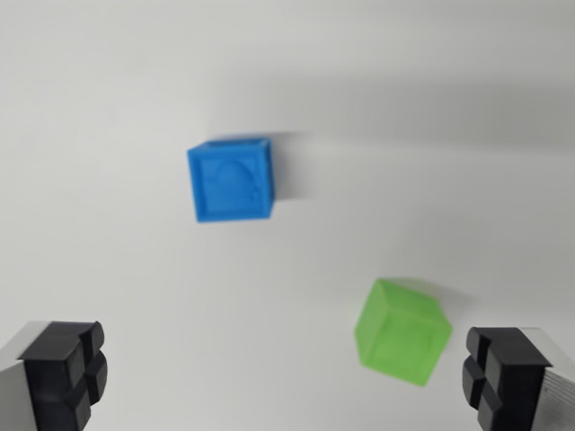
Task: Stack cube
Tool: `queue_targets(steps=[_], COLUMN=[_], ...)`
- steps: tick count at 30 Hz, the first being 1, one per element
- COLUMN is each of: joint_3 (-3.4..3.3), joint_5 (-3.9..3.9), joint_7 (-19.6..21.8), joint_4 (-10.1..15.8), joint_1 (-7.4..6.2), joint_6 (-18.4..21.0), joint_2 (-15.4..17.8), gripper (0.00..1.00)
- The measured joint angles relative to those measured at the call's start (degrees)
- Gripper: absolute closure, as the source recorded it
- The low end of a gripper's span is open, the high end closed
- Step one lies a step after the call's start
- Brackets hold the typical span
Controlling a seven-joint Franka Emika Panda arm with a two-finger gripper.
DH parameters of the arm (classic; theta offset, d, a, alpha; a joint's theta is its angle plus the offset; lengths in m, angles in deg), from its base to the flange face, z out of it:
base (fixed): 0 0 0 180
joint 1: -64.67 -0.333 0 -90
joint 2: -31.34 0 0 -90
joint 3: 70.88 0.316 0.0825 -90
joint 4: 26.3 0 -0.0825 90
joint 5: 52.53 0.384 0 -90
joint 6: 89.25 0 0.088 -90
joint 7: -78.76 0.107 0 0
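A blue cube [231, 180] with an embossed top face rests on the white surface, a little left of the wrist view's centre. A green cube [402, 332] sits lower right of it, turned at an angle, apart from the blue one. My gripper [283, 377] is open, its two black fingertips [65, 373] showing at the bottom corners of the view. Nothing is between them. The green cube lies just inside the right fingertip, and whether it touches that fingertip I cannot tell. The blue cube is well ahead of the fingertips.
Both cubes lie on a plain white tabletop [117, 90]. A soft grey shadow [413, 108] crosses the upper right.
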Motion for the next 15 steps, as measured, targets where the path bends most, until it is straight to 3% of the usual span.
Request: queue_targets(steps=[15], joint_3=[0.12], joint_5=[-0.73], joint_7=[0.0], joint_4=[2.3], joint_1=[-1.91], joint_6=[-5.8], joint_2=[-4.3], gripper=[0.00])
